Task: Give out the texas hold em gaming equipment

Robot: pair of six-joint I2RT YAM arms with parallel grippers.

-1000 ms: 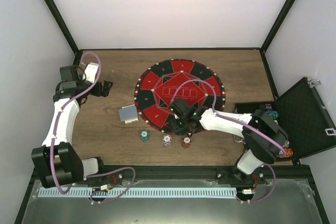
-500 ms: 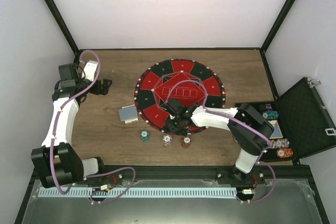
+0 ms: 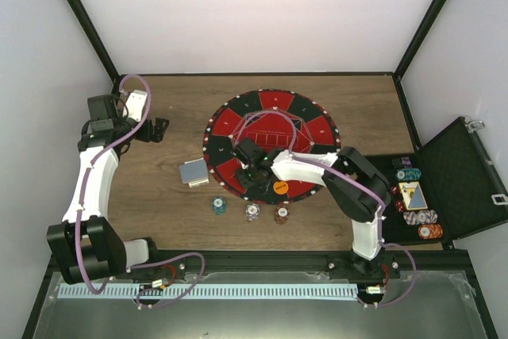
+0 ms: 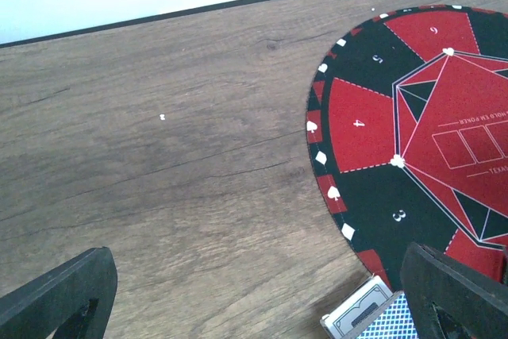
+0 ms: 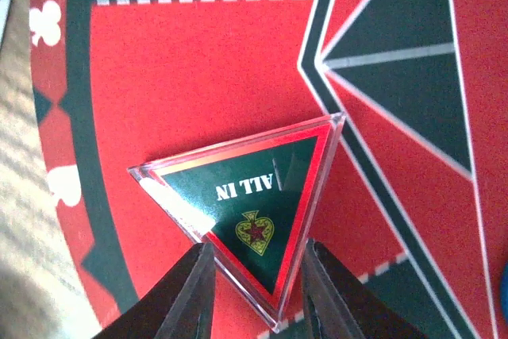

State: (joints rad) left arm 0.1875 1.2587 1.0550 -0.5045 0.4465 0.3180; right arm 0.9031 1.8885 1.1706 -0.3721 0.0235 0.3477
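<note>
**While left jaws gape, right jaws flank All In triangle**

From above, left gripper hangs over the desk, right gripper over the mat near an orange button disc. Left wrist: jaws wide apart, cards beside the mat. Right wrist: jaws straddle the triangle's corner; I cannot tell if they pinch it.

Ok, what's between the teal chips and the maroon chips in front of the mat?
The white chips, in a row with the teal chips and the maroon chips; the top view shows it.
</note>
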